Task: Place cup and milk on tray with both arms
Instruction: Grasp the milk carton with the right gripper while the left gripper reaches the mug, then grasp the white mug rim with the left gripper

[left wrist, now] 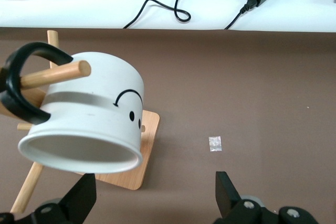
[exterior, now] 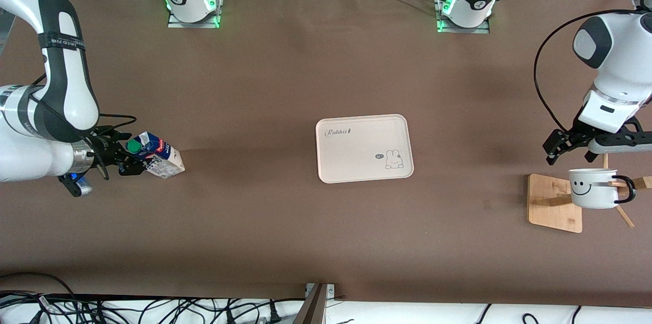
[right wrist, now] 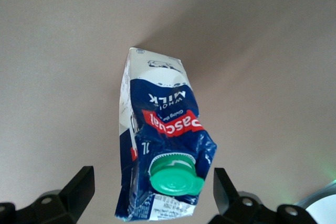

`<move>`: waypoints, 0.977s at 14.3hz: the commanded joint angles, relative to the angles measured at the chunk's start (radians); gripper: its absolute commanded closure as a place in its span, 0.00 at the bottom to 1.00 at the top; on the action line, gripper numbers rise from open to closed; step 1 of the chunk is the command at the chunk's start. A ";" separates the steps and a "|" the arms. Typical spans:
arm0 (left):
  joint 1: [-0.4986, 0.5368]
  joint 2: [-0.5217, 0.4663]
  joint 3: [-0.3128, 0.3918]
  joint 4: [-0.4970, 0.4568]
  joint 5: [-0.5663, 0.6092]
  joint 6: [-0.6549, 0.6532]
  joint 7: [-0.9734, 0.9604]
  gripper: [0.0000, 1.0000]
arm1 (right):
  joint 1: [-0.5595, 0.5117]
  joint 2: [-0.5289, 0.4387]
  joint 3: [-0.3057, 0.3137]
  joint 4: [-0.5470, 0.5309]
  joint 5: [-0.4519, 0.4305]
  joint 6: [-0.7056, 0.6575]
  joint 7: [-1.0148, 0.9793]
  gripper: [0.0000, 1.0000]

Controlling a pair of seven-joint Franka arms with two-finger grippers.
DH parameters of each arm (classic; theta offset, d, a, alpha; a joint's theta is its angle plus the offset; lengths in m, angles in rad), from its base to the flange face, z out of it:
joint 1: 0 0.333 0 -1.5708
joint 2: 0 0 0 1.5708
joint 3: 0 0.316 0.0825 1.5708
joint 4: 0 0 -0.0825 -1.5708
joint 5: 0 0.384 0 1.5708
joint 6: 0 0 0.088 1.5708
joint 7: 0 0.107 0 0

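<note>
The cream tray (exterior: 356, 153) lies mid-table with nothing on it. The blue-and-white milk (exterior: 162, 157) rests at the right arm's end of the table, green cap toward my right gripper (exterior: 127, 155). That gripper is open, its fingers either side of the carton's capped top (right wrist: 176, 177) without touching it. The white smiley cup (exterior: 591, 189) hangs by its black handle on a peg of the wooden stand at the left arm's end. My left gripper (exterior: 558, 151) hovers open beside the stand. The cup (left wrist: 89, 124) sits off to one side of its gap (left wrist: 153, 192).
The stand's square wooden base (exterior: 554, 201) and sticking-out pegs (left wrist: 52, 77) surround the cup. A small scrap of tape (left wrist: 214, 143) lies on the brown cover near the stand. Cables (exterior: 153, 308) run along the edge nearest the front camera.
</note>
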 commanded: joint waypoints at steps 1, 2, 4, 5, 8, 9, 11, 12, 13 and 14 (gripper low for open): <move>0.002 0.039 0.004 0.013 0.028 0.050 0.006 0.00 | -0.010 0.001 0.004 -0.001 0.023 -0.007 0.009 0.00; 0.002 0.051 0.004 0.015 0.028 0.076 0.006 0.00 | -0.010 0.001 0.004 -0.001 0.023 -0.007 0.007 0.00; 0.002 0.066 0.007 0.021 0.027 0.102 0.006 0.00 | -0.012 0.004 0.003 -0.001 0.018 -0.008 0.004 0.00; 0.002 0.075 0.010 0.030 0.028 0.102 0.007 0.00 | -0.012 0.007 0.001 -0.003 0.012 -0.008 0.002 0.00; 0.001 0.095 0.019 0.053 0.059 0.102 0.012 0.19 | -0.021 0.019 0.001 -0.006 0.012 -0.010 -0.016 0.00; -0.002 0.100 0.030 0.062 0.091 0.104 0.015 0.30 | -0.029 0.022 0.001 -0.015 0.010 -0.010 -0.017 0.00; -0.004 0.102 0.039 0.068 0.111 0.104 0.014 0.55 | -0.029 0.022 0.001 -0.018 0.010 -0.010 -0.019 0.00; -0.004 0.102 0.040 0.068 0.113 0.104 0.015 0.64 | -0.029 0.022 0.001 -0.018 0.010 -0.010 -0.019 0.00; -0.004 0.102 0.040 0.068 0.113 0.104 0.015 0.72 | -0.029 0.024 0.001 -0.020 0.010 -0.010 -0.024 0.00; -0.004 0.102 0.042 0.068 0.113 0.104 0.015 0.79 | -0.026 0.024 0.001 -0.020 0.010 -0.010 -0.042 0.00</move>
